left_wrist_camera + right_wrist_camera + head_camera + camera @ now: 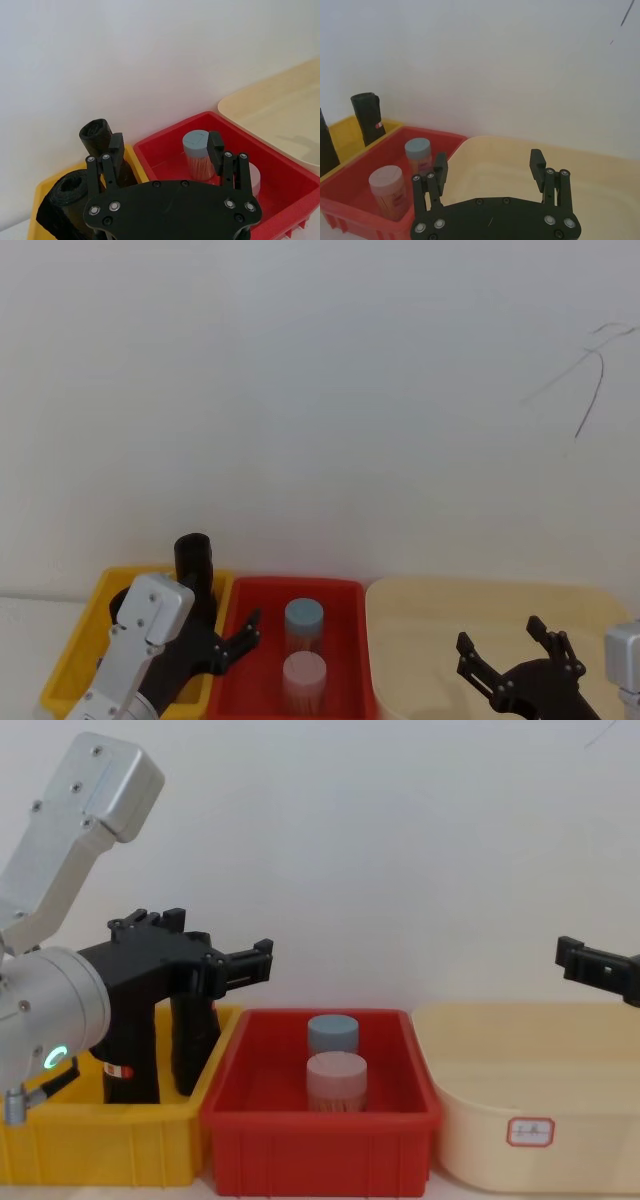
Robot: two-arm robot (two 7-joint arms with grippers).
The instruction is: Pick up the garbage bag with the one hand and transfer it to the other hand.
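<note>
We see the garbage bag (132, 1055), a thick black roll with a small red-and-white sticker low on its side, standing upright in the yellow bin (100, 1155) on the left. A slimmer black roll (190, 1045) stands just beside it, on the side nearer the red bin (320, 1145). The left gripper (166, 145), on the wrist with the green glowing ring, hangs above the yellow bin. From the chest it sits across the tops of both rolls, its fingers (116, 145) pointing out toward the red bin. Its jaws are spread wide and hold nothing, and we cannot tell whether its body touches either roll. In the red bin a blue-lidded jar (332, 1032) stands behind a pink-lidded jar (336, 1082). The right gripper (489, 161) hovers over the cream tub (470, 1120) on the right, well apart from the bag, its jaws likewise wide and empty.
</note>
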